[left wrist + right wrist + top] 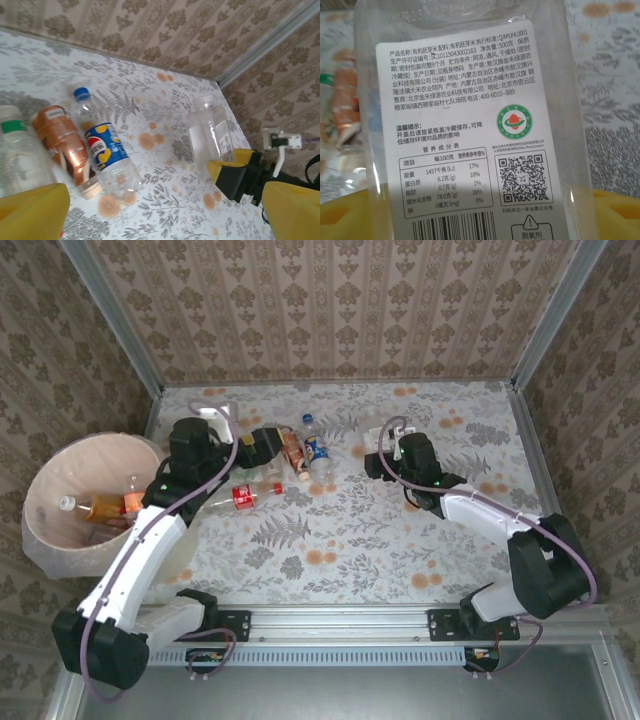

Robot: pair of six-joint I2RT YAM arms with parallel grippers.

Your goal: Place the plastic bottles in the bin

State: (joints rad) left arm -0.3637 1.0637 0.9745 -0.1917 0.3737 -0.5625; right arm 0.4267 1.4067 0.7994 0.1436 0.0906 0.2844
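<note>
Several plastic bottles lie in a cluster on the flowered table (400, 540): a blue-labelled one (317, 450) (102, 150), an orange-brown one (292, 450) (65, 145), a green-banded one (15, 155) and a red-labelled one (240, 495). My left gripper (266, 443) (165, 210) hovers open just left of the cluster, with nothing between its yellow fingers (30, 212). My right gripper (373, 455) (480, 215) is shut on a clear bottle (358, 447) (210, 135) (470, 125) with a white printed label. The pale bin (60, 455) stands off the table's left edge with bottles (95, 506) inside.
Patterned walls with metal corner posts (545, 320) close the table on three sides. The left arm's links (150, 550) cross between the bin and the bottle cluster. Open tabletop lies in the middle and front right.
</note>
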